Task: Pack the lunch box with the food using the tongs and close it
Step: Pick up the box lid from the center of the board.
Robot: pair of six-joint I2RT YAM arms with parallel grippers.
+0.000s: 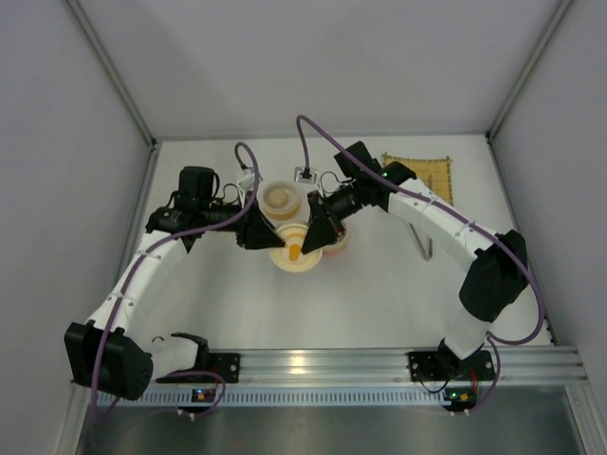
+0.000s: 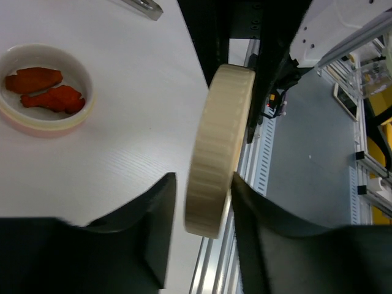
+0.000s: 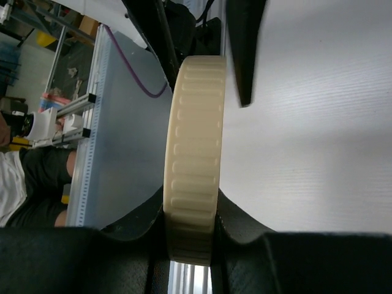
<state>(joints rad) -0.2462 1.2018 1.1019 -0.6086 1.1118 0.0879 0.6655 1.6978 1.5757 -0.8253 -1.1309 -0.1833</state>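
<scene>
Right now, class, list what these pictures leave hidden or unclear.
Ribbed cream disc: both wrist views show only its edge; its faces are hidden.
Tongs: left wrist view, one end only, cut off by the top edge.
Pink bowl: top view, mostly behind the right tool.
</scene>
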